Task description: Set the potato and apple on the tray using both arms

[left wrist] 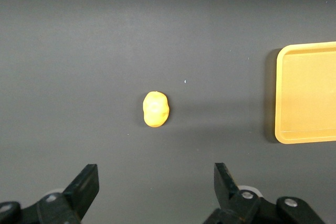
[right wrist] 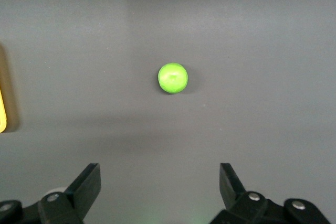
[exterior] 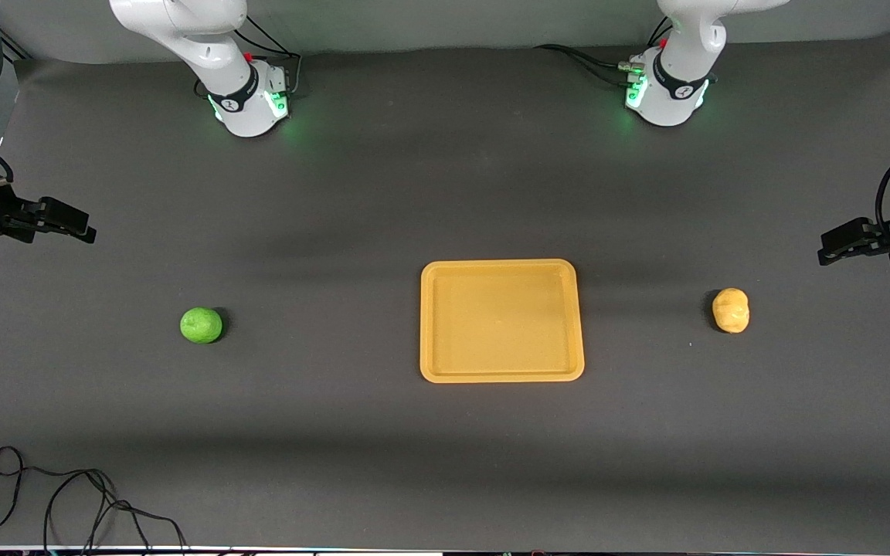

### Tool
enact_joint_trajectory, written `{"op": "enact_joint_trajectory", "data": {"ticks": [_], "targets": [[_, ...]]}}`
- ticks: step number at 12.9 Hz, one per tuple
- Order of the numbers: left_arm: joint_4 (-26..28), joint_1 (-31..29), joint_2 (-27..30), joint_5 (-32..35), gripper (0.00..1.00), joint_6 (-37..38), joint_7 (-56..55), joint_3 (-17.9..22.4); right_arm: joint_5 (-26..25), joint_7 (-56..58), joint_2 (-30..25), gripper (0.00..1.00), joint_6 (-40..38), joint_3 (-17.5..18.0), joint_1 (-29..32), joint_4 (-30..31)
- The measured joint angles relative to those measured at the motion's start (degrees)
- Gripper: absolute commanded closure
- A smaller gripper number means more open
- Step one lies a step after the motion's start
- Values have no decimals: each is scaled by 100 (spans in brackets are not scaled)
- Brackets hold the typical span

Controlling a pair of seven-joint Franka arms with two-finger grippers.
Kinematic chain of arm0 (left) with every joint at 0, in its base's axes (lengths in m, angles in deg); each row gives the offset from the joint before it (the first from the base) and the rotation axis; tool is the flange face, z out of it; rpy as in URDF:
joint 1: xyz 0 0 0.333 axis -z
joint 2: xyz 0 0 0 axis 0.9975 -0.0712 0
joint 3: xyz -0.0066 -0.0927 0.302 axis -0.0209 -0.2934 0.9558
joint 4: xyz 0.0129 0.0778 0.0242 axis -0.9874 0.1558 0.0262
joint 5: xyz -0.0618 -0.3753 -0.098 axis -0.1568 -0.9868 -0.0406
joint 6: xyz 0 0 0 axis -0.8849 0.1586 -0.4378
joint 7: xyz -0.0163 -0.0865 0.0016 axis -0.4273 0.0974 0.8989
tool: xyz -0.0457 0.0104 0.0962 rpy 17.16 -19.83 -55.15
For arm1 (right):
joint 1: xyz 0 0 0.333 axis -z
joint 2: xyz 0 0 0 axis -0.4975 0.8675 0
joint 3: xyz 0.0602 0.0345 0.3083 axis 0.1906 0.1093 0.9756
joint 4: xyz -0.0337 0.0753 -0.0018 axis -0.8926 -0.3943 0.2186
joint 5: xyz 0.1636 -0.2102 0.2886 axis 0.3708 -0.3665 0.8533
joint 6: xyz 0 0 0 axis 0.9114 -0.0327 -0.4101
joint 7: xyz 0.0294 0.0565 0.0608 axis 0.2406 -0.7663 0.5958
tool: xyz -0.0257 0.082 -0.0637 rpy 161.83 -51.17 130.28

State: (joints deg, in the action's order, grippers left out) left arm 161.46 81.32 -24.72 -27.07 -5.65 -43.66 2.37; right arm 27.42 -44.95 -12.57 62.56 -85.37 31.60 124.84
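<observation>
Starting at the tray (exterior: 502, 373): you see it flat on the dark table (exterior: 445, 193), about midway between the two ends, nothing in it. The potato (exterior: 731, 310) lies on the table toward the left arm's end, well apart from the tray. The apple (exterior: 202, 325) sits on the table toward the right arm's end, also well apart from the tray, a touch nearer the front camera than the potato.

Left end effector (exterior: 827, 253): up in the air at the left arm's end of the table, fingers spread wide, nothing between them. In your left wrist view the potato (left wrist: 156, 109) shows ahead of the open fingers (left wrist: 84, 187), with the tray's edge (left wrist: 281, 98) off to one side.

Right end effector (exterior: 86, 232): likewise raised at the right arm's end, fingers wide apart and empty. Your right wrist view frames the apple (right wrist: 172, 78) ahead of its fingers (right wrist: 86, 184).

A loose black cable (exterior: 66, 502) lies at the table's front edge.
</observation>
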Motion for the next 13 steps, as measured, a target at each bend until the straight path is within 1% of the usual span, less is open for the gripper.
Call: {"op": "enact_joint_trajectory", "data": {"ticks": [13], "targets": [[3, 0, -2, 0, 2, 0, 0, -1, 0, 0, 0, 0, 0, -2, 0, -85]]}}
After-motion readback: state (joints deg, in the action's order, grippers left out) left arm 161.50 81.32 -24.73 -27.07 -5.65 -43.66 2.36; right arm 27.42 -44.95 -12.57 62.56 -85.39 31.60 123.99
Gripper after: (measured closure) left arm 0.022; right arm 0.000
